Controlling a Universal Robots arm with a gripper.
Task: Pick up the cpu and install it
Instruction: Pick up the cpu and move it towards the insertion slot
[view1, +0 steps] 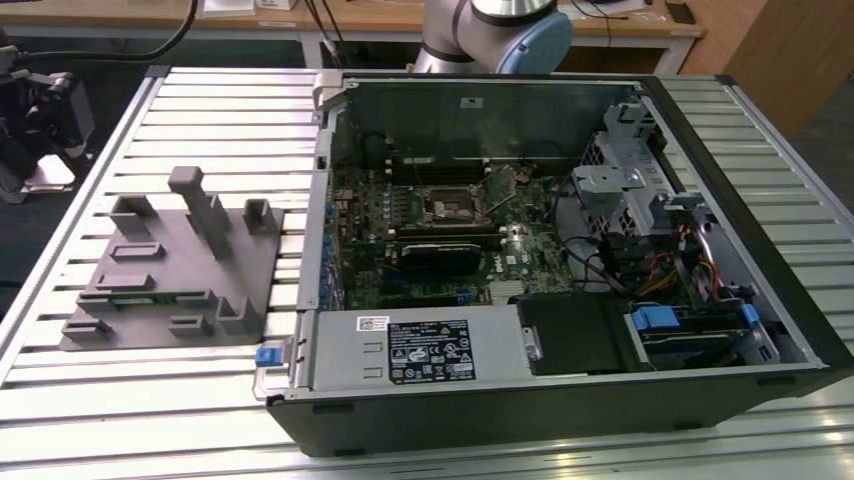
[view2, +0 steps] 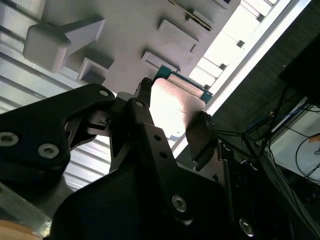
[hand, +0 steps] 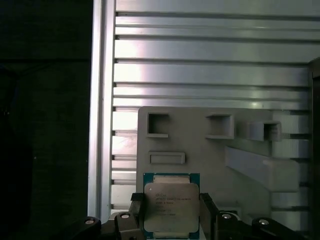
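- Grey moulded fixture (view1: 167, 270) lies on the slatted aluminium table (view1: 200, 110) at about nine o'clock in the exterior view, just beside the open computer case (view1: 534, 425). A narrow green strip (view1: 134, 297) sits in one of its slots.
- Both wrist views look onto that fixture with the cpu (hand: 171, 207) in front of it. Its pale metal face is turned toward the first wrist camera, with a green edge showing round it.
- The gripper (hand: 170, 197) is clenched on the cpu, one black finger against each of two opposite edges. The chip looks lifted clear of the fixture rather than resting in a pocket, though the angle makes that hard to confirm.
- Inside the case the motherboard (view1: 387, 235) lies flat. Its square metal-framed socket (view1: 450, 205) sits at about twelve o'clock from the board's middle, with loose cables (view1: 601, 262) at three o'clock.
- Judging by this, the pick-up is done and the install is not: the chip is over the fixture, well apart from the socket.
- Seating it calls for holding the chip level, squaring it to the frame with its corner marks matched, and setting it straight down without sliding.
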